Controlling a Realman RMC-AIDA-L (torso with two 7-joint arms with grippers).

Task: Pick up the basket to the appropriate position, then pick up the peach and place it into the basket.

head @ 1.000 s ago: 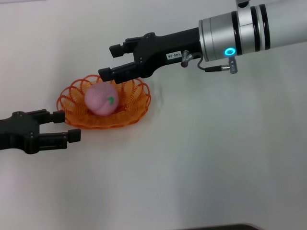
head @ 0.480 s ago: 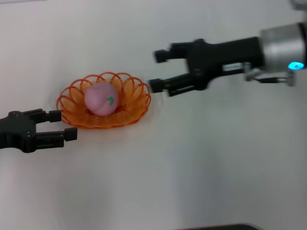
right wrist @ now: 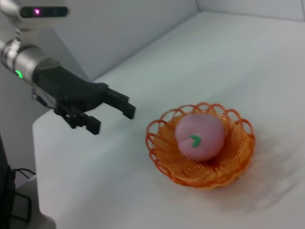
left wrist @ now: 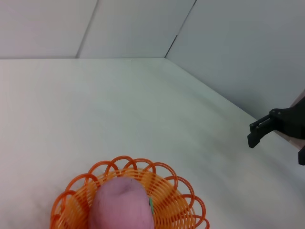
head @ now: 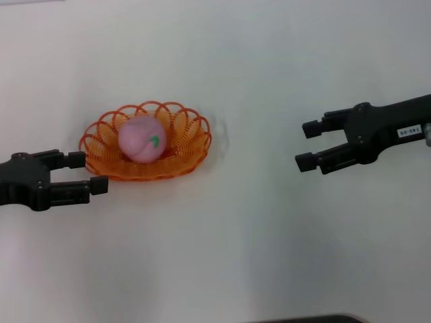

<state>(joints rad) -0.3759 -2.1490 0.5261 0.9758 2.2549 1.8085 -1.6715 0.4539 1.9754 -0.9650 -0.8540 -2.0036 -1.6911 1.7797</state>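
The orange wire basket [head: 187,143] stands on the white table at the left of centre. The pink peach [head: 141,138] with its green leaf mark lies inside it. Both also show in the left wrist view, basket [left wrist: 177,199] and peach [left wrist: 121,205], and in the right wrist view, basket [right wrist: 236,152] and peach [right wrist: 200,135]. My left gripper [head: 87,173] is open and empty, just left of the basket's rim. My right gripper [head: 308,145] is open and empty, far to the right of the basket.
The white table [head: 222,242] stretches around the basket. In the right wrist view the table's edge [right wrist: 40,143] runs behind my left arm [right wrist: 62,88]. A dark edge [head: 303,319] shows at the front of the head view.
My right gripper has drawn back from above the basket to the far right, open and empty. The peach stays in the basket. The left gripper has barely moved.
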